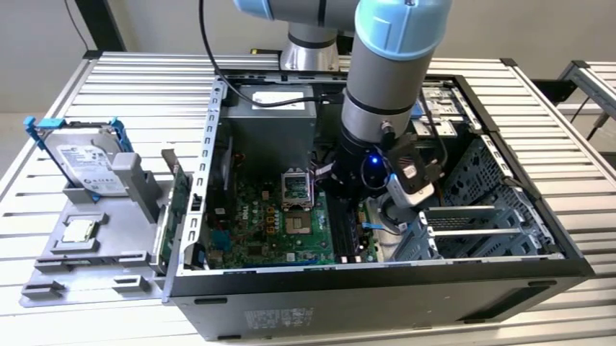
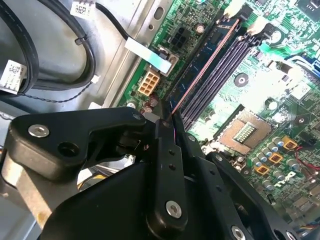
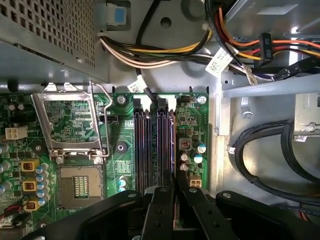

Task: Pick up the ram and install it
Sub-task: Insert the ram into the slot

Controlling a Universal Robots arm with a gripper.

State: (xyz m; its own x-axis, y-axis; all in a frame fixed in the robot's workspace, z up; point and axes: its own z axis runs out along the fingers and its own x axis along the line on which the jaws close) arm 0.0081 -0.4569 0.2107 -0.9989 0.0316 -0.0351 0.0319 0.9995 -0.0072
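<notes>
Reaching down into the open computer case (image 1: 500, 252), the end effector (image 2: 167, 122) hangs low over the green motherboard (image 3: 120, 130). Its two fingers (image 2: 170, 165) are pressed close on the ram (image 2: 200, 70), pinching the middle of the thin stick by its edge. In the second wrist view the ram runs away from the fingers, lying right along the outer memory slot (image 3: 162, 140), the one nearest the case wall. It seems to sit in the slot, or just on top of it (I cannot tell if it is pushed all the way in).

To do this step well, I think the stick must stay straight up and lined up with the slot from end to end. The push should go straight down, not to one side, so the thin board does not bend.

Outside the case, on the tabletop (image 1: 135, 72), a grey tray (image 1: 106, 252) holds the hard drive (image 1: 86, 162) and a small square chip (image 1: 79, 231).
</notes>
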